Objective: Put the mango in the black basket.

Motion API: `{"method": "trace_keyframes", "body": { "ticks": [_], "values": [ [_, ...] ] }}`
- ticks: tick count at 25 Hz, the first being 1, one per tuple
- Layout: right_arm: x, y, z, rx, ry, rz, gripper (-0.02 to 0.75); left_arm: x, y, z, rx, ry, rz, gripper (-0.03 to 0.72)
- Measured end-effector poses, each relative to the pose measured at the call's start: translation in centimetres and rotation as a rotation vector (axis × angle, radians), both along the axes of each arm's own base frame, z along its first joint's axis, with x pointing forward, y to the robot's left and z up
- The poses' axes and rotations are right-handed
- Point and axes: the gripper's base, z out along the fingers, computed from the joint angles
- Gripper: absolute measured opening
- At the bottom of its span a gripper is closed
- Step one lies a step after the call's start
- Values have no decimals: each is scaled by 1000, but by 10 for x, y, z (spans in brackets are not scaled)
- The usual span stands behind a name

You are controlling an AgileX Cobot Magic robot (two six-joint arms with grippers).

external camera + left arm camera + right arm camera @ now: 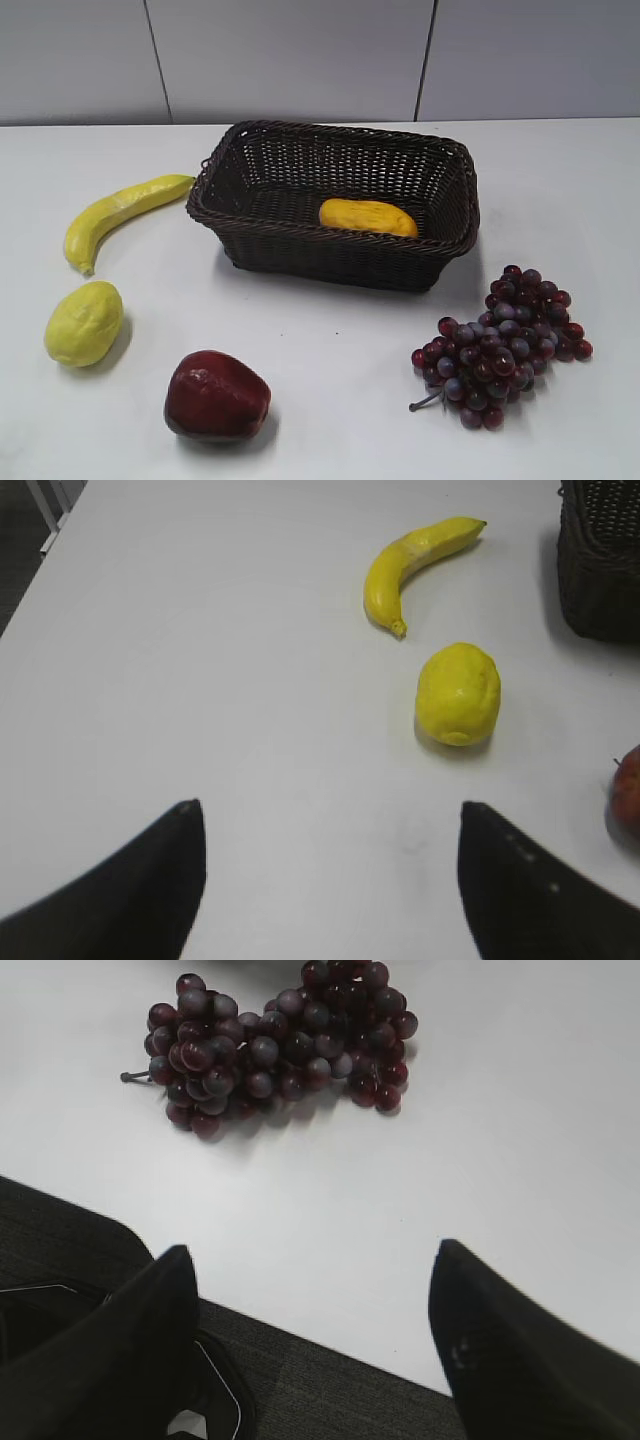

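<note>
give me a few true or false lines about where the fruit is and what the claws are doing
1. The mango lies inside the black basket. True.
2. The banana is in the basket too. False: it lies on the table, left of the basket.
3. The left claw is shut on the lemon-like fruit. False: it is open and empty, with that fruit lying apart from it on the table.
4. The grapes sit on the table right of the basket's front. True.
5. The right claw holds the grapes. False: it is open and empty, short of them.
6. The red apple sits outside the basket. True.
</note>
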Motion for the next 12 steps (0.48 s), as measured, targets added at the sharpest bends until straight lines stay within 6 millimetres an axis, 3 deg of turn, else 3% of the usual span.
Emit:
{"method": "trace_keyframes", "body": {
  "ticks": [5, 12],
  "values": [
    [-14, -7, 4, 44, -97, -34, 554, 0, 0, 0, 0, 0, 0, 589],
    [-45, -20, 8, 93, -302, -273, 554, 0, 0, 0, 0, 0, 0, 589]
  ]
}}
